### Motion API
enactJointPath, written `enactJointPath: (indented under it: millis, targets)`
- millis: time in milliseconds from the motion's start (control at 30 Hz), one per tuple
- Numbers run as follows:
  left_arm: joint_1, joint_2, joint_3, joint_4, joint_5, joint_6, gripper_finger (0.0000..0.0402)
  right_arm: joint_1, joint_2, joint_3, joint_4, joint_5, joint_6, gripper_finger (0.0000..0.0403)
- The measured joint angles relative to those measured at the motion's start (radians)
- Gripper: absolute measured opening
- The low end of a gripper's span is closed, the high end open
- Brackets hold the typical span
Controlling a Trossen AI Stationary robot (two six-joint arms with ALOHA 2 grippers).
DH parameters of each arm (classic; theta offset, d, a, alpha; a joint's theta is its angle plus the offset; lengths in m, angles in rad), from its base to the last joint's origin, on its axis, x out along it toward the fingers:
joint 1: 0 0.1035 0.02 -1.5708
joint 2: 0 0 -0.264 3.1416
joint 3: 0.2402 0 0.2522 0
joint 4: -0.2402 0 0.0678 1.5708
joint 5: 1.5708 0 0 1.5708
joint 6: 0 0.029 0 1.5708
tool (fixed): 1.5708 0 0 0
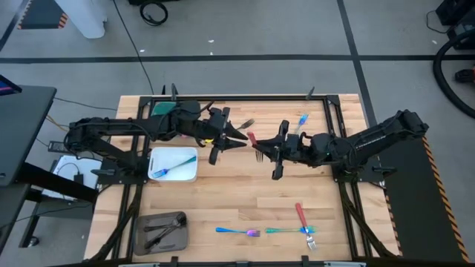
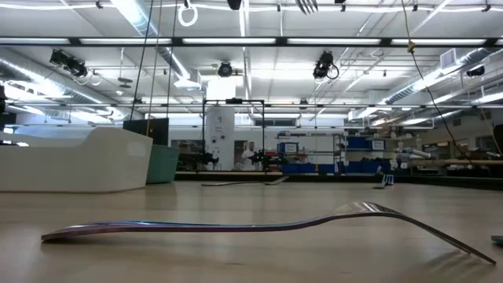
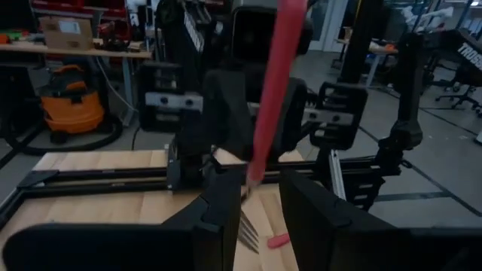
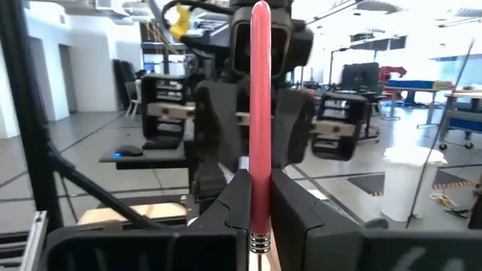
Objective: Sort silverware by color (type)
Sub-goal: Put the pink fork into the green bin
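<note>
- My right gripper (image 1: 261,152) is clamped on a red-handled fork (image 4: 260,120), mid-table, raised above the wood; handle sticks up between my fingers (image 4: 230,207) in the right wrist view
- My left gripper (image 1: 236,138) faces it, fingers (image 3: 218,218) parted, red handle tip just between or in front of them; can't tell if touching
- A second dark fork (image 1: 247,123) lies just behind my left gripper
- White tray (image 1: 187,175) under my left arm holds one blue iridescent utensil (image 1: 173,168)
- Grey tray (image 1: 143,239) at front left holds dark utensils (image 1: 168,226)
- Teal tray (image 1: 162,108) at back left, mostly hidden by my left arm
- Blue utensil (image 1: 301,122) lies at back near my right arm
- Front edge: iridescent utensil (image 1: 237,232), teal one (image 1: 286,231), red-handled fork (image 1: 302,220) crossing the teal one
- Low view: one fork (image 2: 259,224) lying close up on the wood table (image 1: 245,196)
</note>
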Motion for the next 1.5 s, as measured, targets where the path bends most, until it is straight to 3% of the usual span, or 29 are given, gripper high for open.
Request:
enactJointPath:
  millis: [733,1067,1500]
  targets:
    - [0.0,0.014,0.0,0.048,0.002,0.019,0.0102,-0.034,0.093,0.001,0.033,-0.023,0.039,0.0034]
    - [0.022,0.036,0.001,0.003,0.009,0.058,0.0041,-0.035,0.101,0.001,0.036,-0.018,0.044,0.0037]
    - [0.031,0.039,0.001,-0.022,-0.003,0.069,0.0041,-0.034,0.101,0.0,0.041,0.03,0.01,0.0099]
